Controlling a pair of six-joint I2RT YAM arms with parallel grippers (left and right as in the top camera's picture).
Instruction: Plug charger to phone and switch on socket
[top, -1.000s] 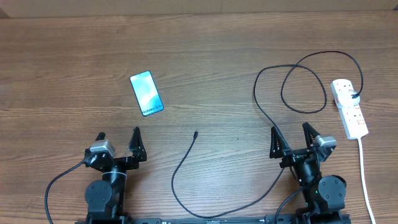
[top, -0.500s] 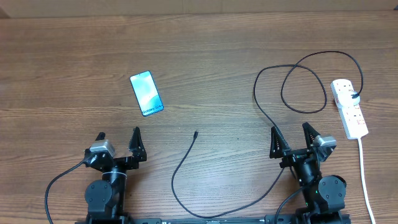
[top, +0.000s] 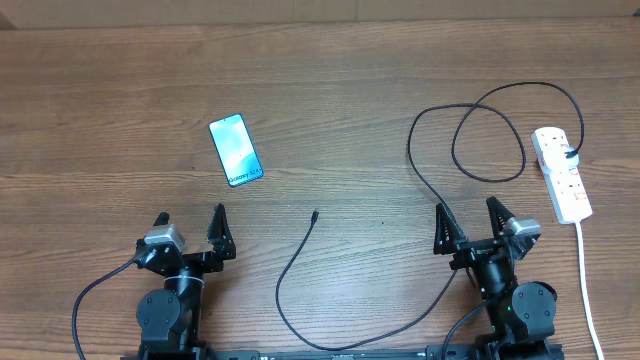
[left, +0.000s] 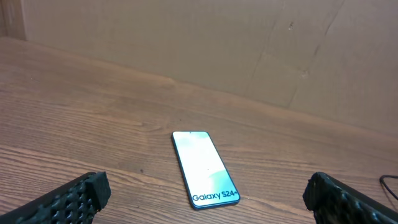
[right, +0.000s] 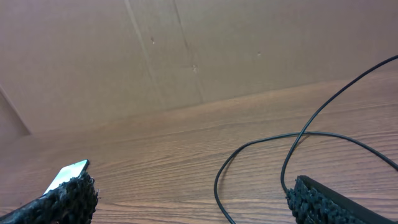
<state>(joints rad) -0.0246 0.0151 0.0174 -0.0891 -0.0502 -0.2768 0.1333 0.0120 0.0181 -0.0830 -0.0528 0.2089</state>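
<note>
Grippers nearest, at the front edge: left gripper (top: 190, 216) is spread wide with nothing between its fingers, and right gripper (top: 466, 210) is the same, wide apart and empty. Both are held well above the table (top: 340, 70), pointing away from their bases.

Charger (top: 409, 148) is a thin black cable lying loose on the wood. Its plug tip (top: 315, 214) rests between the two arms, touching nothing. From the tip the cable sweeps down toward the front edge, curves right, and comes back up close by the right gripper.

Phone (top: 236, 150) lies flat, screen up, ahead of the left gripper and slightly to its right, well apart from the plug tip. "Galaxy S24" is at its near end in the left wrist view.

Farther back on the right the cable makes a large loop and runs into a black plug (top: 570, 153) seated in the socket (top: 562, 174). The socket lies lengthwise at the right side, white cord (top: 585, 270) trailing toward the front. Its red switches are too small to read.
</note>
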